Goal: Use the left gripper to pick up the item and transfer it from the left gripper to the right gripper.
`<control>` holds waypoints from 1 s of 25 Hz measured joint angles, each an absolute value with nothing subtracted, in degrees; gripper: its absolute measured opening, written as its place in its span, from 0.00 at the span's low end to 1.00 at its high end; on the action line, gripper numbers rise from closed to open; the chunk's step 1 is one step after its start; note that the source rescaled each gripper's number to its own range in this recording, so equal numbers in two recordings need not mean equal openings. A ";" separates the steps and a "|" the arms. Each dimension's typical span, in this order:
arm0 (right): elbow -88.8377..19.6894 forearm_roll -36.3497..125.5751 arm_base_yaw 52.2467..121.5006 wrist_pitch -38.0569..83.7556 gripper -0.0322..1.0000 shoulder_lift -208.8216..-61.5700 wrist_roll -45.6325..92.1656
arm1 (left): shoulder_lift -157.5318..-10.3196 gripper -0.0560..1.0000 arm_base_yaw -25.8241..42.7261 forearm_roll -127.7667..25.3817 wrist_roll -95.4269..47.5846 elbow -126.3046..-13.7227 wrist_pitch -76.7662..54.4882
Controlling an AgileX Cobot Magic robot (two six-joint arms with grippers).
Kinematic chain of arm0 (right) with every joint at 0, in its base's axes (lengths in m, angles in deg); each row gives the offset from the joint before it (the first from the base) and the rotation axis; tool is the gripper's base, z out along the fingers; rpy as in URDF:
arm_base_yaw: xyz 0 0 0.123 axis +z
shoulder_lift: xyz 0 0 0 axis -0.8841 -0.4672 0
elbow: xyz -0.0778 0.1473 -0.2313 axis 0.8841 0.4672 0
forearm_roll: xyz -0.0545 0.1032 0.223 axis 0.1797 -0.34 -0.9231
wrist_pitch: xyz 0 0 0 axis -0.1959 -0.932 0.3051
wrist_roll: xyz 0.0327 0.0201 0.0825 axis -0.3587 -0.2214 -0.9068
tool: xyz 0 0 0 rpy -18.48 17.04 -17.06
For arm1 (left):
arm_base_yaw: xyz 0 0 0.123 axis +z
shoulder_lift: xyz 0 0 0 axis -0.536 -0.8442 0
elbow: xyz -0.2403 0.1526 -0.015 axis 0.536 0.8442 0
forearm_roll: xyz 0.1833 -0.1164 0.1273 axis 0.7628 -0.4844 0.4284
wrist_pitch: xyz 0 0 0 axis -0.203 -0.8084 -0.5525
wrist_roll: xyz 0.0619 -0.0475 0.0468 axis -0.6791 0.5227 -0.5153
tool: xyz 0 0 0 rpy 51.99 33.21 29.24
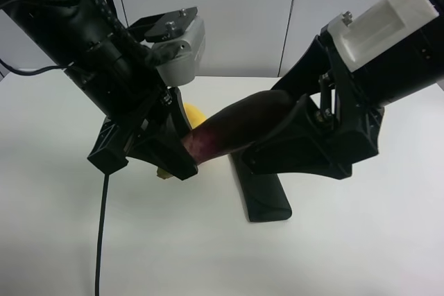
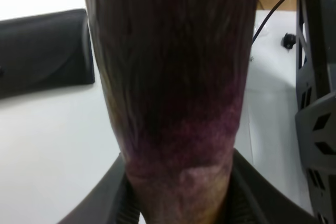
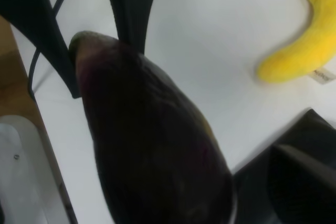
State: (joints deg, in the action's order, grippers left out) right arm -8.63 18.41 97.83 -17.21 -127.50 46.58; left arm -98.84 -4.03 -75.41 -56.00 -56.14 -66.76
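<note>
Well inside table (image 1: 361, 254) edges, eggplant (image 1: 236, 129) aloft.

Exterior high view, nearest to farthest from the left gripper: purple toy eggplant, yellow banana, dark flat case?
1. Purple toy eggplant, held by the left gripper.
2. Yellow banana, just behind it.
3. Dark flat case, toward the view's right.

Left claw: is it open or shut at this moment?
Shut on the toy eggplant: in the left wrist view, both fingers of the left claw press against its pinkish end.
</note>
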 joint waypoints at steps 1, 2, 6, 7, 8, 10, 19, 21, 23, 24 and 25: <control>-8.63 18.41 97.83 -16.93 1.00 -127.50 46.58 | -98.84 0.06 -4.03 -75.54 -56.06 -56.14 -66.76; -8.63 18.41 97.83 -16.59 1.00 -127.55 46.65 | -98.84 0.06 -4.03 -75.71 -56.18 -56.14 -66.76; -8.63 18.41 97.83 -16.14 1.00 -128.57 46.76 | -98.84 0.06 -4.03 -76.00 -57.88 -56.14 -66.59; -8.63 18.41 97.83 -16.14 1.00 -129.08 46.76 | -98.84 0.06 -4.03 -76.44 -58.51 -56.14 -66.54; -8.63 18.39 97.83 -16.14 1.00 -129.56 46.76 | -98.84 0.06 -4.03 -76.99 -59.27 -56.14 -66.54; -8.63 18.05 97.83 -16.04 1.00 -130.41 46.76 | -98.84 0.06 -4.03 -78.62 -60.75 -56.14 -66.49; -8.63 13.79 97.83 -16.10 1.00 -130.90 49.26 | -98.84 0.06 -4.03 -80.72 -65.55 -56.14 -66.44; -8.63 13.36 97.83 -16.10 1.00 -130.90 49.34 | -98.84 0.06 -4.03 -80.72 -65.90 -56.14 -66.44; -8.63 13.22 97.83 -16.10 0.99 -130.90 49.39 | -98.84 0.06 -4.03 -80.72 -66.37 -56.14 -66.38; -8.63 13.17 97.83 -16.10 0.97 -130.90 49.39 | -98.84 0.06 -4.03 -80.72 -66.61 -56.14 -66.38; -8.63 13.12 97.83 -16.10 0.92 -130.90 49.39 | -98.84 0.06 -4.03 -80.72 -66.84 -56.14 -66.38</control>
